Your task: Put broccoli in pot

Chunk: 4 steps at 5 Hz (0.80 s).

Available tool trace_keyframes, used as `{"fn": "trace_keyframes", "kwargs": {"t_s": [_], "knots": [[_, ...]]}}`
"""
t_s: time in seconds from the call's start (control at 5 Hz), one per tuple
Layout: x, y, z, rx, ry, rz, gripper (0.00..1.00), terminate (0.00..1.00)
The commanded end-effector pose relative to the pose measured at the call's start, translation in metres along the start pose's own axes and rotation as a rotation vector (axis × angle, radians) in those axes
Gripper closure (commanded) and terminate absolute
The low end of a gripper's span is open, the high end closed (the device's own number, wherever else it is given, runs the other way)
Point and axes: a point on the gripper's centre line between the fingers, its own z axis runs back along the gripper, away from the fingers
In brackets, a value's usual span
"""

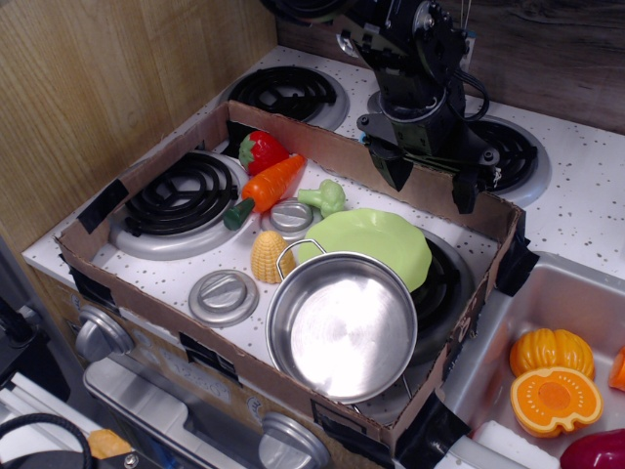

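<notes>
Your gripper (428, 186) hangs wide open and empty beyond the pot (342, 325), while the broccoli (326, 198) lies behind the pot too, just past the plate (376, 244).

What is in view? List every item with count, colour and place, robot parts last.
broccoli: 1, light green, mid stove, beside a lid
pot: 1, shiny steel, front, empty
plate: 1, light green, behind pot
corn: 1, yellow, left of pot
carrot: 1, orange, left of broccoli
strawberry: 1, red, back left
lids: 2, grey, one front left, one by broccoli
cardboard wall: 1, brown, around the front burners
pumpkin halves: 2, orange, sink at right
gripper: 1, black, open, above back right of the wall, holding nothing
</notes>
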Motion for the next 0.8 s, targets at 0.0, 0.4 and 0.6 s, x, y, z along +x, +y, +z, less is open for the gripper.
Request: {"fn": "trace_keyframes", "kwargs": {"t_s": [0.0, 0.4, 0.6], "knots": [[0.000, 0.000, 0.000, 0.000, 0.000, 0.000, 0.00, 0.00], [0.002, 0.048, 0.024, 0.049, 0.080, 0.030, 0.00, 0.00], [0.004, 0.053, 0.039, 0.091, 0.083, 0.012, 0.00, 0.00]]}}
